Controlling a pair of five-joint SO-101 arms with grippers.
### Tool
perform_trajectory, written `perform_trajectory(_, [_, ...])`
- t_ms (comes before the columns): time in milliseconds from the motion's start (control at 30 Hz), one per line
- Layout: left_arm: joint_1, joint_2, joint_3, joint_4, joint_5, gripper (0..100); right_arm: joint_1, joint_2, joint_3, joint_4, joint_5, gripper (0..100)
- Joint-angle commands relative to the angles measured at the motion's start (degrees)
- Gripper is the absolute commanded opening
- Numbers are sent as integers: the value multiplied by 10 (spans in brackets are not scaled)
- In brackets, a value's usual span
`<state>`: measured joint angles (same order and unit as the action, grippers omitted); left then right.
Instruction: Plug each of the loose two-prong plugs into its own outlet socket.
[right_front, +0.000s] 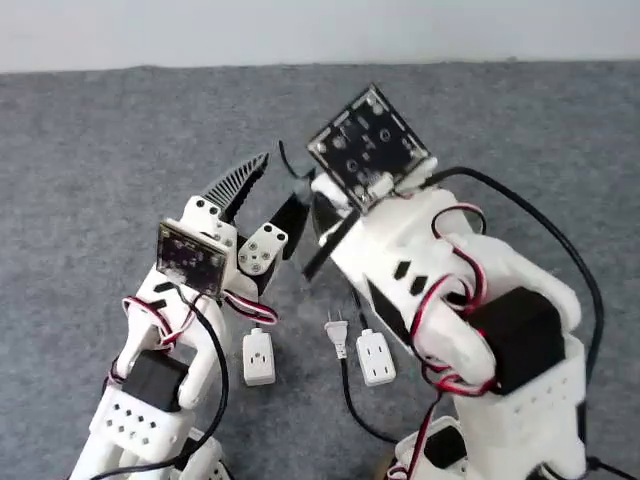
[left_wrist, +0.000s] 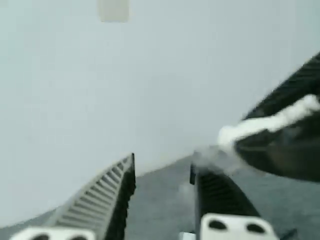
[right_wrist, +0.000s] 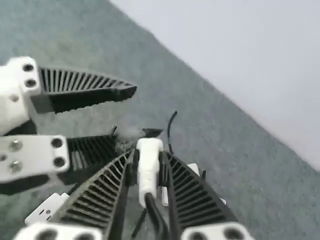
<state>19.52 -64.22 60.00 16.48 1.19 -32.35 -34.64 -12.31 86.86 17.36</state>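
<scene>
While the left end effector (left_wrist: 161, 167) hangs partly open over the table (right_front: 100, 150) with nothing in it, the real action's further right. By that arm's base sits one outlet (right_front: 259, 357), then a loose plug (right_front: 337, 333) lying on the table with its cord, then a second outlet (right_front: 376, 357) just beside it. The right end effector (right_wrist: 148, 152) is clamped on a white plug (right_wrist: 148, 172), up in the air close to the left's open tips. I'd say we're mid-carry on plug one. Next it needs to come down with the prongs squared to a socket's slots, maybe with the left pinning that outlet.
</scene>
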Motion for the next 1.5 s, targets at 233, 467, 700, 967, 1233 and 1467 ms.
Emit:
perform_trajectory(233, [6, -9, 18, -26, -4, 170, 10, 1, -8, 19, -4, 8])
perform_trajectory(467, [-43, -7, 84, -52, -6, 170, 97, 9, 0, 19, 0, 8])
perform_trajectory(700, [-151, -7, 157, -103, -6, 170, 144, 10, 108, -22, 14, 8])
perform_trajectory(967, [-243, -7, 189, -106, -5, 170, 172, 70, 249, -109, 18, 8])
perform_trajectory(1233, [-277, -7, 225, -109, -6, 170, 103, 136, 264, -21, 17, 8])
perform_trajectory(1467, [-272, -7, 229, -110, -20, 170, 88, 153, 270, 116, 91, 8])
